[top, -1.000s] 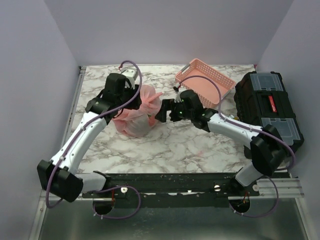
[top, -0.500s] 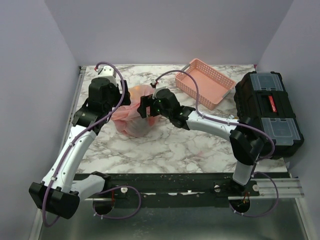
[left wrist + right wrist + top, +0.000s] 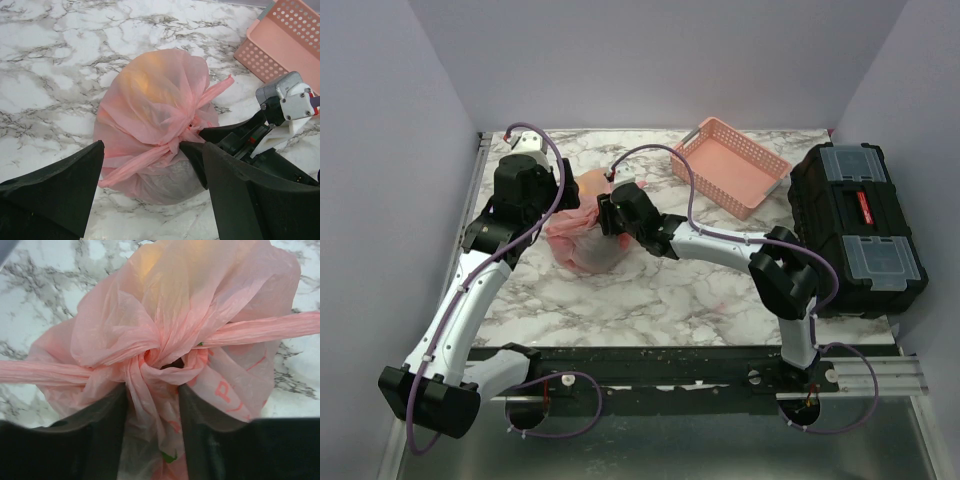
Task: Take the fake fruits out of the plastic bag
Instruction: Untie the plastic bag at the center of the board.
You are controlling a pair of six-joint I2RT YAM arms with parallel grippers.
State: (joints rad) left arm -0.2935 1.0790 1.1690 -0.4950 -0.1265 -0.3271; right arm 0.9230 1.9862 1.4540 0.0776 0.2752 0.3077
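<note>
Pink crinkly plastic bag [image 3: 155,105], knotted, bulging.

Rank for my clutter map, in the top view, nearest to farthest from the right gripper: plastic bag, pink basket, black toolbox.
1. Plastic bag, right at the right gripper, on its left.
2. Pink basket, back right.
3. Black toolbox, far right edge.
</note>
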